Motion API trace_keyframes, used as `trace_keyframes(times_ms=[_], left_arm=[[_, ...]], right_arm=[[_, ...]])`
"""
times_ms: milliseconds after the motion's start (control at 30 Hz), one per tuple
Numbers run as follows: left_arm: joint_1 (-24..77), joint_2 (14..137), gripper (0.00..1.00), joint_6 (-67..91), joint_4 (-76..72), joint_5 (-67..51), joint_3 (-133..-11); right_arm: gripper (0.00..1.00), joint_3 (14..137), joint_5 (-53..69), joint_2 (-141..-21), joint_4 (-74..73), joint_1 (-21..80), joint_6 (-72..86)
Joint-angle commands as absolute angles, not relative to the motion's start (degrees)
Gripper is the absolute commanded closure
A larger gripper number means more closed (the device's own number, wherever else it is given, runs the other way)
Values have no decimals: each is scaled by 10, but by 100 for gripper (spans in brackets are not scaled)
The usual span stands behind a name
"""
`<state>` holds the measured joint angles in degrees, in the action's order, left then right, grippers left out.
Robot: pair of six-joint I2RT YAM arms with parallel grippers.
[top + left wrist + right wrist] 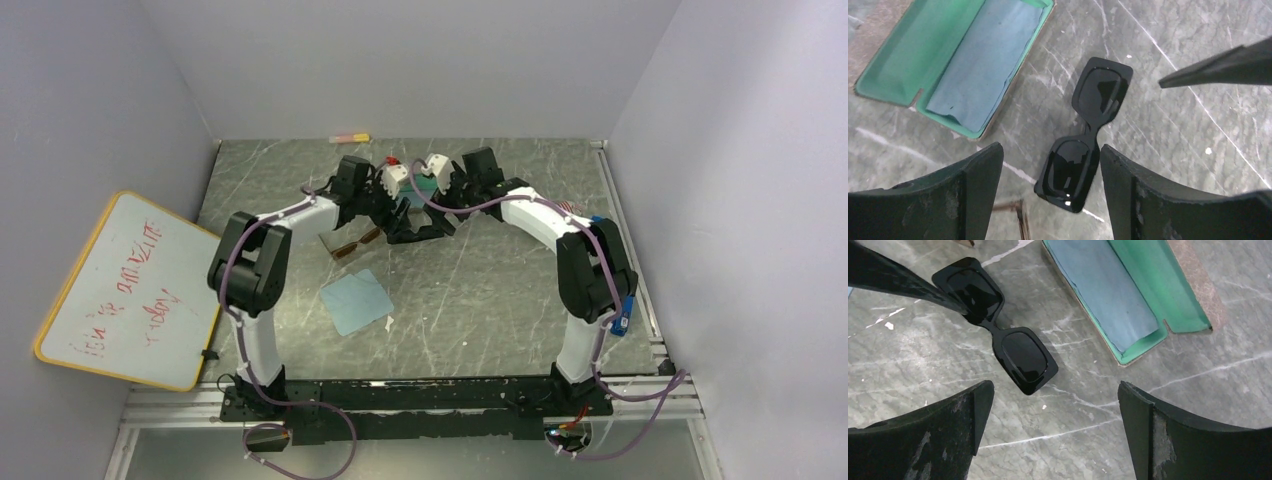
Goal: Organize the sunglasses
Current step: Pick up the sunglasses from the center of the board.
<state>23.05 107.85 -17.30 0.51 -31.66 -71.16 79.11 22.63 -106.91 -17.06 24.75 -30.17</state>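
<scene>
My left fingers point(973, 195) stood wide, straddling the black sunglasses point(1100, 92), which lay flat on the desk point(1173, 125) just beside the open green-lined case point(893, 65). My right fingers point(948, 430) hung wide too. Glossy, light, rigid plastic (lenses scratch), so I judged the bridge the safest pinch. Whether the temples were folded, I couldn't see.
</scene>
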Motion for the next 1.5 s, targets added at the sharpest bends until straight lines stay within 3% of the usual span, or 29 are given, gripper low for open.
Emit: trace_keyframes(times_ms=[0, 233, 667, 1100, 1467], left_arm=[[229, 1124, 24, -154, 57, -360, -779], [228, 1155, 22, -154, 84, -390, -794], [226, 1151, 6, -132, 117, -455, -771], [264, 1142, 4, -134, 132, -517, -744], [319, 1135, 4, -124, 114, -502, -757]], right_arm=[[0, 769, 191, -1018, -138, 232, -272], [0, 715, 195, -943, -131, 214, -266], [0, 669, 188, -860, -119, 213, -265], [0, 671, 200, -848, -122, 213, -261], [0, 672, 170, -861, -120, 213, -260]])
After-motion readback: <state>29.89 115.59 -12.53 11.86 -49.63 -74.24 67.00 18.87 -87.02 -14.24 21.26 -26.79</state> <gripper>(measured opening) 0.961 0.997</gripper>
